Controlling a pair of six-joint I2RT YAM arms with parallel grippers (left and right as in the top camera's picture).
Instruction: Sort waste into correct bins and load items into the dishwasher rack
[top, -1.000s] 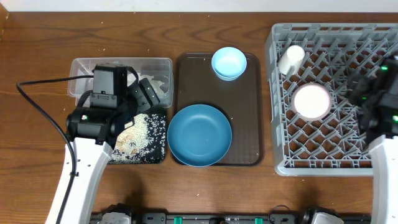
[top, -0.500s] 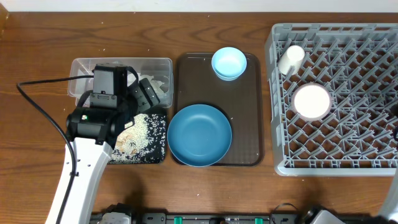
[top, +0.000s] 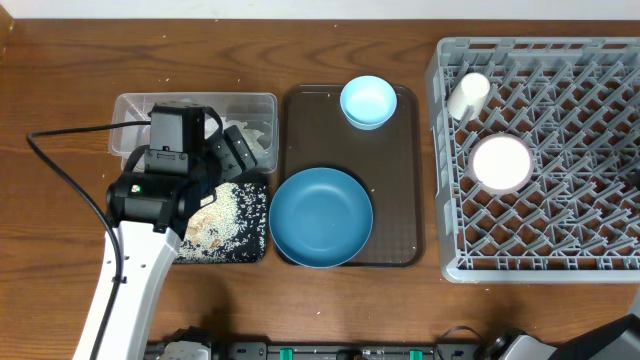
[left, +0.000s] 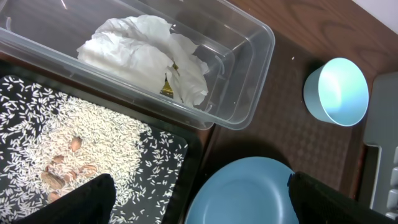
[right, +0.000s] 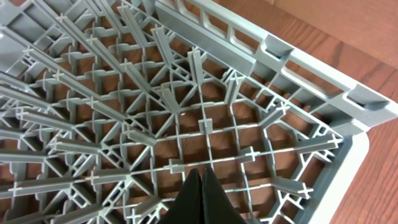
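Note:
Crumpled white tissue (left: 143, 46) and a yellow-green wrapper (left: 169, 84) lie in the clear tub (left: 249, 74). Loose rice (left: 81, 143) covers the black tray (top: 255, 250). My left gripper (left: 199, 180) hangs open above the seam between that tray and the tub, left of the large blue bowl (top: 320, 217), holding nothing. The small light-blue bowl (top: 368, 101) sits further back. In the grey rack (top: 540, 268) rest a white cup (top: 467, 95) and a white pink-rimmed bowl (top: 501, 163). My right gripper (right: 200, 171) is shut and empty above a bare corner of the rack (right: 348, 155).
Both blue bowls stand on a dark brown serving tray (top: 400, 200) between the bins and the rack. A black cable (top: 60, 165) loops over the table left of my left arm. Bare wood lies in front of and behind everything.
My right arm has drawn back over the rack toward the lower right, leaving the overhead view, and its jaws have closed. The left arm has not moved.

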